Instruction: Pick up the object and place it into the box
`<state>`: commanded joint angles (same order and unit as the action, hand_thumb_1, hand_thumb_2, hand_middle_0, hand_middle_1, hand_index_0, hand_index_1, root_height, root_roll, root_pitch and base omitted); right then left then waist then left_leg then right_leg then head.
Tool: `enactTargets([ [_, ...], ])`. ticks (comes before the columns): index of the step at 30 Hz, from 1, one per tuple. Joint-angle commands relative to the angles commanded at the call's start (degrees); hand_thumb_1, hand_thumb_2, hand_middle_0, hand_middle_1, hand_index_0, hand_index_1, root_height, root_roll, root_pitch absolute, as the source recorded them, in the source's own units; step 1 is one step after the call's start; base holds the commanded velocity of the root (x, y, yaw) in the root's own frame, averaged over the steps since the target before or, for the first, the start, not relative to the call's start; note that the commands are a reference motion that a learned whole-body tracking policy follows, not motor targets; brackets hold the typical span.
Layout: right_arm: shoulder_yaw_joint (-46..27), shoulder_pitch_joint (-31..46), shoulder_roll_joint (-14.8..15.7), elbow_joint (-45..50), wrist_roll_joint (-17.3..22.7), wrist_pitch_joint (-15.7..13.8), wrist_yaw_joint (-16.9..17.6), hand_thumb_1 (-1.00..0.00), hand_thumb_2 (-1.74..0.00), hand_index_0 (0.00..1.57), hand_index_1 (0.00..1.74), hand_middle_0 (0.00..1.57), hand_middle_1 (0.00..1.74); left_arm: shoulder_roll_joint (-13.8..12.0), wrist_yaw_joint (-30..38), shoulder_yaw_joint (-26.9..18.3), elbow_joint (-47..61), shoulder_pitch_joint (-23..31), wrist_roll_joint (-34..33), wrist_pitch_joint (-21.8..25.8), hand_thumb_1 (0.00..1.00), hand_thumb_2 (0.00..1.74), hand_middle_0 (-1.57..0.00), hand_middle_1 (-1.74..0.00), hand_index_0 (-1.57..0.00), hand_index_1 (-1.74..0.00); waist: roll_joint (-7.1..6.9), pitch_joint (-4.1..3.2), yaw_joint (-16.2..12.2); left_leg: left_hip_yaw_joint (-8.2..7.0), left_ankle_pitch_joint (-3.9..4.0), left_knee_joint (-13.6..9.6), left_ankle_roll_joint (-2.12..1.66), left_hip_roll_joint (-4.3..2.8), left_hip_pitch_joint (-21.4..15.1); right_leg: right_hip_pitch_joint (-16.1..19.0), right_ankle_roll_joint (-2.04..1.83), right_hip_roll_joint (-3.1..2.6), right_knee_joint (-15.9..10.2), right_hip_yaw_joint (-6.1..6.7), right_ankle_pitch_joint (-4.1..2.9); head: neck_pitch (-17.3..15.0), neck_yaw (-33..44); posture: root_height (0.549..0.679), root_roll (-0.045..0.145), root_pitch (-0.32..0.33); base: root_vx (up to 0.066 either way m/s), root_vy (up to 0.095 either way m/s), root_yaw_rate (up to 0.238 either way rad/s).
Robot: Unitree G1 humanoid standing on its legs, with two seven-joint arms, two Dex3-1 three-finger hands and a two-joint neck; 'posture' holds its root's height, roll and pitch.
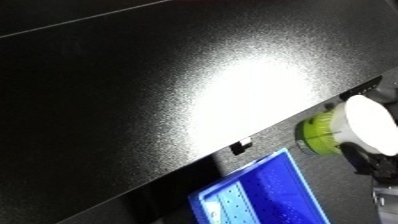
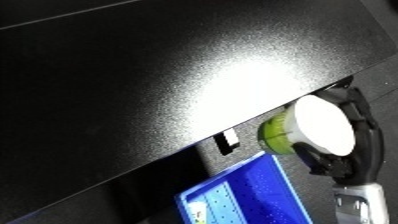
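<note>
A round container (image 2: 306, 127) with a white lid and a lime-green body hangs at the right, just past the edge of the black table (image 2: 133, 85). My right hand (image 2: 348, 150) is shut on it, with black fingers (image 2: 355, 107) curled over its far side and more of the hand under its near side. A blue bin (image 2: 253, 192) sits below the table edge, down and to the left of the container; its perforated wall shows at the bottom. My left hand is not in sight.
The black table top fills most of the view, tilted, with a bright glare patch (image 1: 258, 85) in the middle. A small white tag (image 2: 229, 140) sits on the table's dark edge above the bin.
</note>
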<state>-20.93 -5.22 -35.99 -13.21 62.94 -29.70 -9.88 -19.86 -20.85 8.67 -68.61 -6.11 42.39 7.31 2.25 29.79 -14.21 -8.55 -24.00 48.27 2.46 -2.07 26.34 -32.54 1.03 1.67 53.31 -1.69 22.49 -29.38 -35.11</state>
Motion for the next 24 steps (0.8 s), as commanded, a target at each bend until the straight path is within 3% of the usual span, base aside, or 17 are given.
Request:
enactTargets([
  [4, -0.11, 2.9, 0.52, -8.73, 1.01, -1.57, 0.57, -0.85, -1.48, 1.33, 1.48, 1.33, 1.48, -0.17, -0.14, 0.15, -0.06, 0.09, 0.6, -0.14, 0.0, 0.0, 0.0, 0.0, 0.0, 0.0, 0.25, 0.0, -0.23, 0.09, -0.02, -0.2, 0.29, 0.4, -0.09, -0.12, 0.17, -0.34, 0.1, 0.21, -0.01, -0.81, -3.05, 0.616, 0.073, 0.047, 0.001, 0.021, -0.058],
  [8, 2.49, 3.91, 0.54, -17.37, 0.16, -0.88, 1.15, -0.85, -1.48, 1.33, 1.48, 1.33, 1.48, -0.38, 0.02, 0.23, 0.12, -0.08, 0.62, -0.83, 0.0, 0.0, 0.0, 0.0, 0.0, 0.0, 0.52, 0.0, -0.07, 0.36, -0.06, -0.18, 0.66, 0.87, -0.11, -0.18, 0.47, -0.62, 0.24, 0.38, 0.03, -2.04, -6.26, 0.616, 0.074, 0.047, 0.01, 0.01, -0.034],
  [14, 8.57, 1.93, 0.22, -29.4, -3.45, 3.5, 1.87, -0.85, -1.48, 1.33, 1.48, 1.33, 1.48, -0.46, 0.74, 0.68, 0.96, -0.84, -0.04, -1.93, 0.0, 0.0, 0.0, 0.0, 0.0, 0.0, 1.12, 0.0, 0.84, 1.07, 0.04, -0.16, 1.2, 1.66, -0.07, -0.14, 0.91, -1.07, 0.2, 0.53, -0.11, -4.82, -11.24, 0.616, 0.072, 0.045, 0.0, -0.008, 0.032],
  [19, 12.42, -0.9, 0.63, -36.89, -6.18, 8.47, 1.06, -0.85, -1.48, 1.33, 1.48, 1.33, 1.48, -0.39, 1.15, 1.4, 0.7, -2.13, -0.72, -2.92, 0.0, 0.0, 0.0, 0.0, 0.0, 0.0, 1.84, 0.0, 1.97, 1.7, 0.15, 0.11, 1.46, 2.22, 0.05, 0.05, 1.05, -1.12, 0.36, 0.49, -0.2, -7.2, -15.2, 0.615, 0.07, 0.04, -0.001, -0.012, 0.067],
  [24, 14.19, -2.88, 1.03, -42.72, -7.16, 11.4, -0.87, -0.6, -1.04, 0.94, 1.04, 0.94, 1.04, -0.05, 0.92, 2.01, -0.05, -2.99, -1.7, -3.39, 0.0, 0.0, 0.0, 0.0, 0.0, 0.0, 2.59, 0.0, 2.9, 2.06, 0.29, 0.13, 1.52, 2.6, -0.06, 0.29, 1.07, -0.94, 0.45, 0.41, -0.26, -9.09, -18.07, 0.615, 0.07, 0.035, 0.011, -0.001, 0.062],
])
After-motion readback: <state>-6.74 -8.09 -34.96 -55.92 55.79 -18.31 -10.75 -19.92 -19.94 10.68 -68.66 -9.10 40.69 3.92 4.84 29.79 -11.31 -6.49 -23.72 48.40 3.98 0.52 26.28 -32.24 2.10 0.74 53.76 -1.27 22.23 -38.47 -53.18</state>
